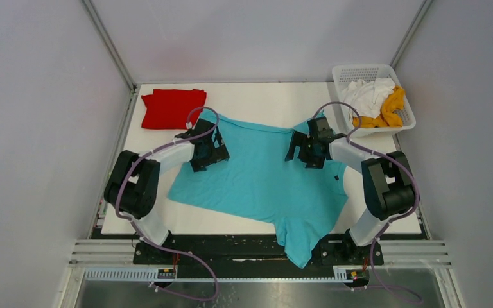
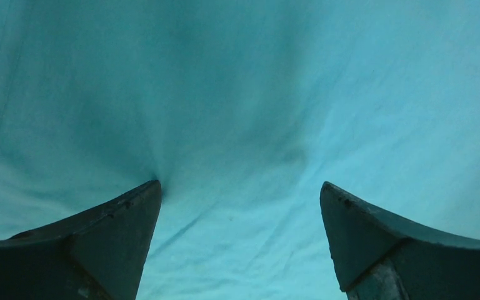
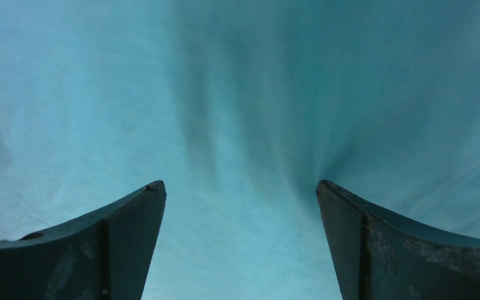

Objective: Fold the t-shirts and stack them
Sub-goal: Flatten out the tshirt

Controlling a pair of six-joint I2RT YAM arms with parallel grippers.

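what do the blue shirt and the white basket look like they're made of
Blue shirt: soft matte fabric, likely a cotton knit; it creases, puckers and hangs limp off the table. Basket: rigid white plastic, it seems, judging by its moulded lattice walls and crisp rim.

4 t-shirts are in view. The turquoise-blue t-shirt lies unfolded and spread flat across the middle of the bench. It sits skewed, and 1 end hangs over the near edge. Up close its fabric shows soft creases that gather into 2 small puckers. The red t-shirt is folded into a rough rectangle and lies flat at the far left corner of the bench, close to the turquoise-blue one. The white t-shirt and the mustard-yellow t-shirt are crumpled together in the white basket at the far right corner, the white one toward the far side.
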